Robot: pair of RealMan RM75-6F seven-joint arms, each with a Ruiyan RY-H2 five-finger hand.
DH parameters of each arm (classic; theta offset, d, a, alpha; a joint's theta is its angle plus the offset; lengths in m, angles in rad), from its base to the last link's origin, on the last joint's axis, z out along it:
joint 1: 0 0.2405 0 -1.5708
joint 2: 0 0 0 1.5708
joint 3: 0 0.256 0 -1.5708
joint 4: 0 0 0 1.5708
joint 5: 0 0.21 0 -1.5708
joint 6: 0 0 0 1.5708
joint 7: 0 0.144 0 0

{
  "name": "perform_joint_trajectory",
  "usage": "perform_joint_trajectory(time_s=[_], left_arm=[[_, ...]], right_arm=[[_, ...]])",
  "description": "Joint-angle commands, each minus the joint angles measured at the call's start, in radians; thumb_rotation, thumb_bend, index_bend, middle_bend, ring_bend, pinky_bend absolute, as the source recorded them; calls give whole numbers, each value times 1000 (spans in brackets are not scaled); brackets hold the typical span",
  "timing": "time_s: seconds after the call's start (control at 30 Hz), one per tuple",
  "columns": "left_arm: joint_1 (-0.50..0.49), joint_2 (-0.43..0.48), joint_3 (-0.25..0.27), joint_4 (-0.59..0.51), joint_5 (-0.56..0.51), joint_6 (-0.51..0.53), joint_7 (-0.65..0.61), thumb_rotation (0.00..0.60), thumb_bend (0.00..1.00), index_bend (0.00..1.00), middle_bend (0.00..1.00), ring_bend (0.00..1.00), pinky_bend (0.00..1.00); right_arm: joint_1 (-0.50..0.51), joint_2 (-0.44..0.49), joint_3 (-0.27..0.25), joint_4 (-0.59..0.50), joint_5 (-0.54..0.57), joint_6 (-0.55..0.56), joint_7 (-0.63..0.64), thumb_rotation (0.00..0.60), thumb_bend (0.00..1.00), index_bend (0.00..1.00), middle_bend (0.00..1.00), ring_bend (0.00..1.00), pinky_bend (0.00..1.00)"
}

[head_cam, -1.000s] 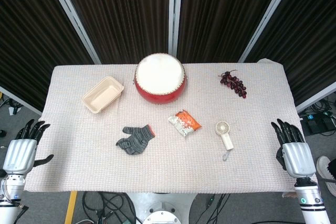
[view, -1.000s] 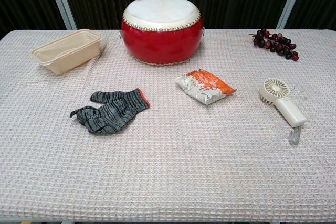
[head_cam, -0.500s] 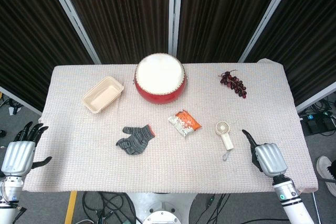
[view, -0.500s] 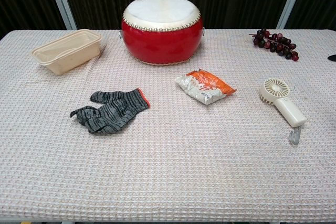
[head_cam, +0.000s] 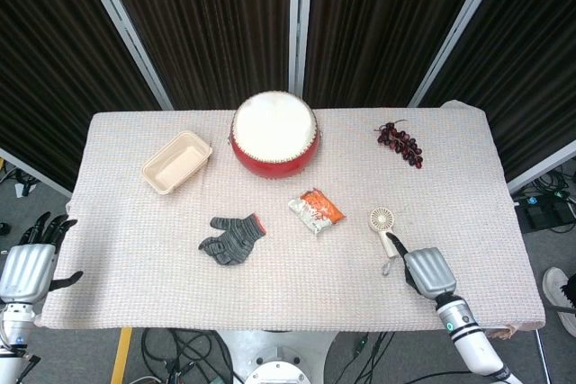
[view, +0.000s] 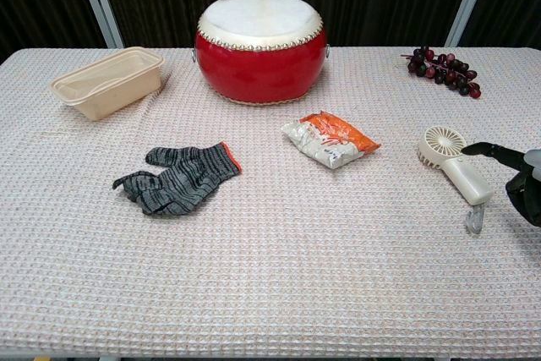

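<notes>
The right hand is positioned over the near right part of the desk, just beside the fan. One dark finger extends toward the fan's handle; the chest view shows that fingertip just above the handle, and contact cannot be confirmed. The remaining fingers are hidden behind the back of the hand (only its left edge enters the chest view), so whether they are spread or curled cannot be told. The hand holds nothing visible.

The fan lies flat, head pointing away from the robot, handle toward the near right, with a small loop at the handle's end.

The left hand hangs off the desk's near left corner, fingers apart and empty, well apart from every item.

Other items on the desk:
- Snack bag, left of the fan, near centre.
- Glove, flat, left of the bag.
- Red drum, upright at the far centre.
- Beige tray, left of the drum.
- Grapes, at the far right.
</notes>
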Motion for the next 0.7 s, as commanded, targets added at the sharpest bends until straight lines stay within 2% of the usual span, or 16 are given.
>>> perform_joint_trajectory(time_s=[0.03, 0.33, 0.7], left_arm=[[-2, -1, -1, 9, -5, -8, -6, 600, 0, 163, 114, 28, 210], [-7, -6, 1, 23, -6, -21, -14, 600, 0, 163, 114, 27, 210], [-7, -4, 1, 21, -2, -20, -19, 600, 0, 163, 114, 28, 210]], right_arm=[[13, -13, 8, 5, 20, -15, -14, 600, 1000, 0, 922, 821, 753], [32, -32, 9, 20, 62, -41, -33, 600, 1000, 0, 922, 821, 753], [25, -35, 1, 17, 81, -10, -60, 600, 1000, 0, 922, 822, 753]])
